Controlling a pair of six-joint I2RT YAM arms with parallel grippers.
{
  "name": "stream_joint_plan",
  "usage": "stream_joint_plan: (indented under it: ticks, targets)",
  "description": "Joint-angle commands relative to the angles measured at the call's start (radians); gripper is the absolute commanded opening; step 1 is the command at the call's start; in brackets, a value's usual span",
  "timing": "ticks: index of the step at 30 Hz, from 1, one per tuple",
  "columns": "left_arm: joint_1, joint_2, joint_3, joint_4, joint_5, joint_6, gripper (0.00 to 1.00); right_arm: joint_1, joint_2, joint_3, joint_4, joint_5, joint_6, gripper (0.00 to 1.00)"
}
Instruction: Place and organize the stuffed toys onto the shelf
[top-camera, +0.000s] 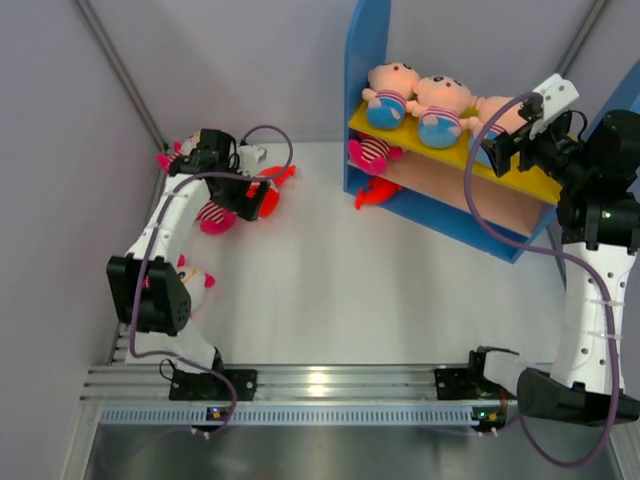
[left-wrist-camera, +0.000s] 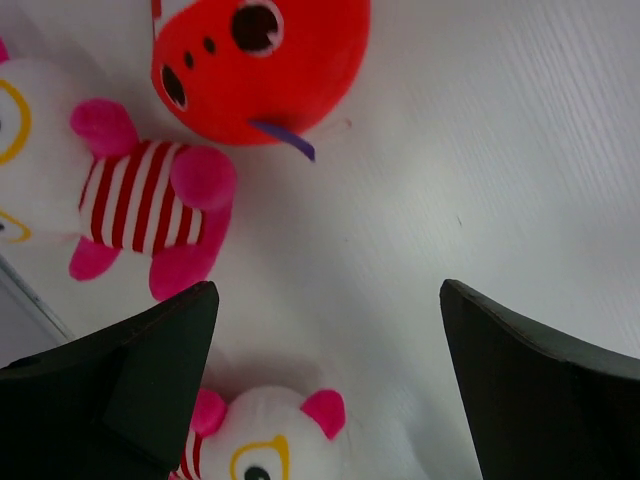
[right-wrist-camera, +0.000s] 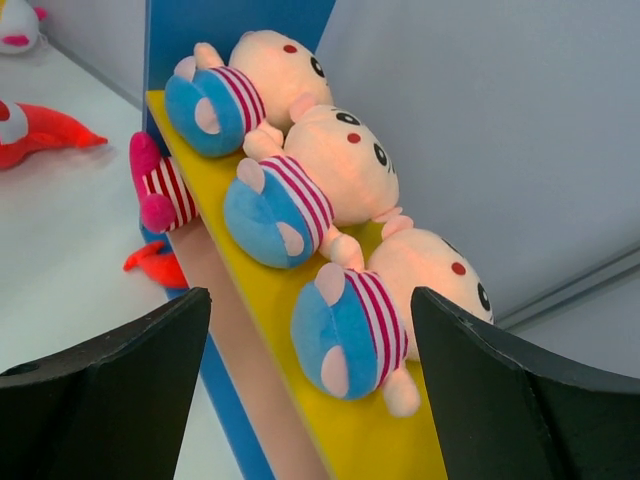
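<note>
- The white tabletop (top-camera: 330, 290) fills most of the overhead view, with loose toys at its left.
- The small three-tier shelf with tall blue side panels (top-camera: 365, 60) stands at the upper right. It has a yellow top board (right-wrist-camera: 370, 440), a tan middle board (top-camera: 450, 190) and a blue base (top-camera: 450, 215).
- The right jaws hang at the shelf's right end, spread wide with nothing between them. The nearest peach round-headed plush doll in blue pants (right-wrist-camera: 385, 310) lies free on the top board just ahead of them.
- The left jaws hover over the tabletop at the left of the overhead view, fully spread and holding nothing.
- Two more peach dolls (right-wrist-camera: 310, 185) (right-wrist-camera: 245, 85) lie in a row behind the first, touching one another.
- A red-and-white striped doll with pink limbs (right-wrist-camera: 165, 185) sits on the middle board, and a red fish-shaped plush (right-wrist-camera: 160, 265) lies on the base.
- On the tabletop, a red fish toy (left-wrist-camera: 265, 60) sits at the top of the left wrist view. A white-faced striped doll (left-wrist-camera: 150, 200) lies just beside it, and another white-faced, pink-eared doll (left-wrist-camera: 265, 445) lies at the bottom edge.
- These toys look light, soft and squashy, not fragile. I would pinch one across the plump torso rather than by a thin limb, since the stuffing will give.
</note>
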Motion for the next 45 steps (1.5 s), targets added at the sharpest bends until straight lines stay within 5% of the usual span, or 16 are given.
stream_joint_plan:
  ticks: [1,9,13,15,16,19,24,25,30,35,39,45]
  targets:
    - [-0.03,0.128,0.078,0.2,-0.098,-0.053,0.99,0.018,-0.027,-0.044,0.055,0.0,-0.004,0.82]
    - [-0.11,0.471,0.272,0.342,-0.426,-0.066,0.99,0.024,-0.05,-0.092,0.069,-0.015,0.007,0.82]
    - [-0.11,0.528,0.305,0.397,-0.435,-0.042,0.94,0.033,-0.073,-0.116,0.068,-0.025,0.007,0.82]
    - [-0.11,0.541,0.303,0.394,-0.412,-0.036,0.72,0.036,-0.078,-0.125,0.068,-0.023,0.01,0.82]
    - [-0.11,0.539,0.285,0.394,-0.401,-0.024,0.45,0.038,-0.078,-0.127,0.068,-0.023,0.015,0.82]
    - [-0.11,0.498,0.218,0.395,-0.347,0.002,0.0,0.053,-0.078,-0.127,0.055,-0.025,0.018,0.82]
    - [-0.084,0.266,0.037,0.382,-0.187,0.07,0.0,0.114,-0.084,-0.136,0.008,-0.072,-0.021,0.82]
    - [-0.069,0.207,-0.003,0.372,-0.063,0.094,0.0,0.127,-0.084,-0.138,-0.004,-0.083,-0.04,0.82]
    - [-0.029,-0.214,-0.273,0.256,0.206,0.286,0.0,0.341,-0.072,-0.139,-0.098,-0.126,-0.119,0.81]
    - [-0.028,-0.429,-0.367,-0.032,0.526,0.381,0.0,0.606,-0.063,-0.22,-0.014,-0.052,-0.103,0.81]
    - [-0.032,-0.488,-0.417,-0.12,0.559,0.452,0.0,0.705,0.038,-0.207,0.126,-0.101,0.088,0.81]
    - [-0.033,-0.565,-0.456,-0.148,0.44,0.61,0.0,0.716,0.227,0.013,-0.02,-0.042,0.387,0.68]
